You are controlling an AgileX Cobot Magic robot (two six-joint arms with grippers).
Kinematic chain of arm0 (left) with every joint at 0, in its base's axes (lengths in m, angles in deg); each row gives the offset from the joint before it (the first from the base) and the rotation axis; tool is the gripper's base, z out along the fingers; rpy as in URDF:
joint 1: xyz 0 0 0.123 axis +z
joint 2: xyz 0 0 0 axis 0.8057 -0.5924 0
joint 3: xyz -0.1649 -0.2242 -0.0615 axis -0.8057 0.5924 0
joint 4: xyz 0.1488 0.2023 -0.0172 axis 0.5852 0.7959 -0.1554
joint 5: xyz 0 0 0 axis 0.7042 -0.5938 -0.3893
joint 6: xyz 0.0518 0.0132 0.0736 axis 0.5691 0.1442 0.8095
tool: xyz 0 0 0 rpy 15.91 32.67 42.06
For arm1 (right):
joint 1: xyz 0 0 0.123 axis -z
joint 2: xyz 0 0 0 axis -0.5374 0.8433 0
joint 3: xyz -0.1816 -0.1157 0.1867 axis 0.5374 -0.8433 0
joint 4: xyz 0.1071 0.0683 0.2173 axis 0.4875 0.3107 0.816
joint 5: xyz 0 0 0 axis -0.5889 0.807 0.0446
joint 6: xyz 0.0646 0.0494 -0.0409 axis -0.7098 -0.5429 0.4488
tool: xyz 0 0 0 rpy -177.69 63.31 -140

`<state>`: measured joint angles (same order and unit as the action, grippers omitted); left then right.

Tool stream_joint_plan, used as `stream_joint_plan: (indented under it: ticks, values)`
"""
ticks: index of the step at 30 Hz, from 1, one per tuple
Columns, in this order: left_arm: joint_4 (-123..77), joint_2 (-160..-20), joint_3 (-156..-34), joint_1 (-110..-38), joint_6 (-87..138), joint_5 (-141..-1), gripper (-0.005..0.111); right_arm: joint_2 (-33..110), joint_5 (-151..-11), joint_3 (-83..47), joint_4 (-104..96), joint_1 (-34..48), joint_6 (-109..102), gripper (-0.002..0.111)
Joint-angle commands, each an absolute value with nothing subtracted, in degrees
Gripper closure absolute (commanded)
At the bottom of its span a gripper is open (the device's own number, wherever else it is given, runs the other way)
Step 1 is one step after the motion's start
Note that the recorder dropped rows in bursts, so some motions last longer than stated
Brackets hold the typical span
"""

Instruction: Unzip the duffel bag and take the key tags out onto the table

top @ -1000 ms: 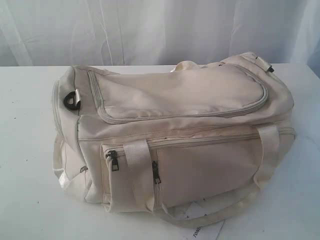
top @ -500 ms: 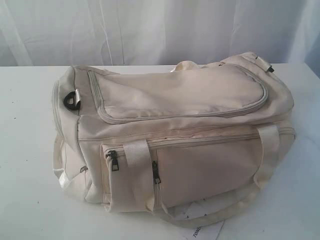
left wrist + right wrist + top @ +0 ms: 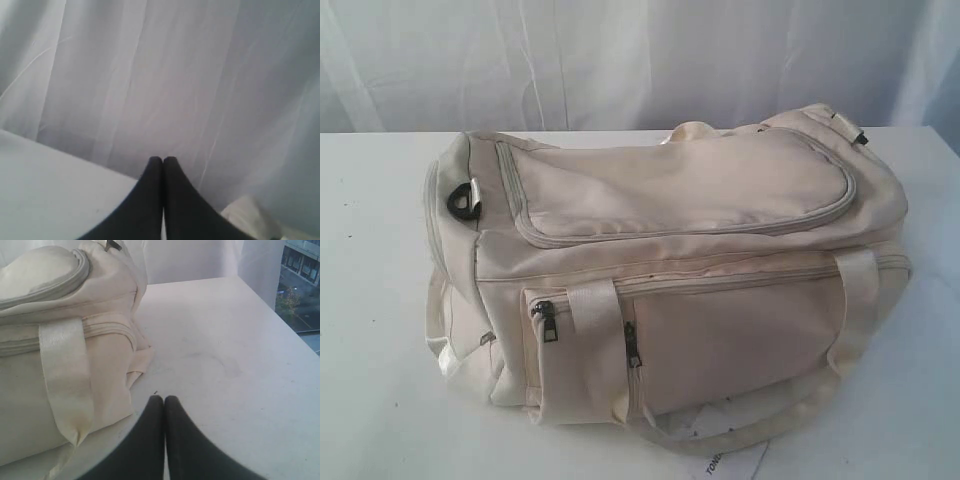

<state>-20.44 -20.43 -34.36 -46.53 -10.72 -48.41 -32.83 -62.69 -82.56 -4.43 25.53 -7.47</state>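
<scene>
- L. gripper [image 3: 163, 159]: black fingers pressed together, nothing between them. It points at a white curtain [image 3: 175, 75], w/ a strip of table [image 3: 45, 190] below.
- R. gripper [image 3: 164, 398]: fingers likewise together and empty, low over the table, just beside one end of the duffel bag [image 3: 65, 315], not touching it.
- Duffel bag: sits mid-table, cream fabric, every zip in view closed. Two dark pulls [image 3: 546, 318] hang on the front pockets; a webbing handle [image 3: 856, 300] runs down the front.
- Printed paper slip [image 3: 725, 455] pokes out from under the bag's near edge.
- Table: plain white, faint scuffs near the R. gripper.
- Room: sheer curtain across the back; beyond the table's side, a window [image 3: 301, 285] shows buildings outside.
</scene>
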Motion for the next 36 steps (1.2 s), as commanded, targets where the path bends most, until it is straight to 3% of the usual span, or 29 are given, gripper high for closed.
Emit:
stream_joint_plan:
  ticks: [1,6,12,20,24,28,33,36]
  values:
    - [-21.0,-20.3,-34.2,-46.3,-19.3,-38.4,0.107,-33.1,-62.7,-82.8,-6.1,25.7,-5.7,0.108]
    - [-21.0,-20.3,-34.2,-46.3,-22.9,-34.0,0.107,-33.1,-64.2,-82.8,-6.1,25.7,-5.8,0.108]
    - [-17.1,-20.3,-34.2,-46.3,-26.8,-33.4,0.107,-33.1,-75.5,-82.8,-6.1,25.7,-5.8,0.108]
    - [13.8,-22.5,-38.5,-46.3,-42.0,-35.1,0.107,-33.1,-90.7,-82.8,-6.1,25.7,-6.0,0.108]
    - [21.6,-28.2,-43.0,-46.3,-43.3,-36.1,0.105,-33.1,-99.4,-82.8,-5.3,25.7,-17.2,0.108]
    - [28.4,-35.5,-48.0,-46.3,-46.1,-34.2,0.090,-33.1,-104.5,-82.8,-5.4,25.7,-21.0,0.108]
    - [37.5,-47.3,-54.6,-46.3,-53.2,-28.0,0.059,-31.7,-84.9,-76.0,-5.7,25.7,-24.9,0.108]
    - [37.8,-53.5,-58.1,-46.3,-55.2,-22.1,0.050,-26.9,-81.5,-71.7,-7.3,25.7,-21.3,0.108]
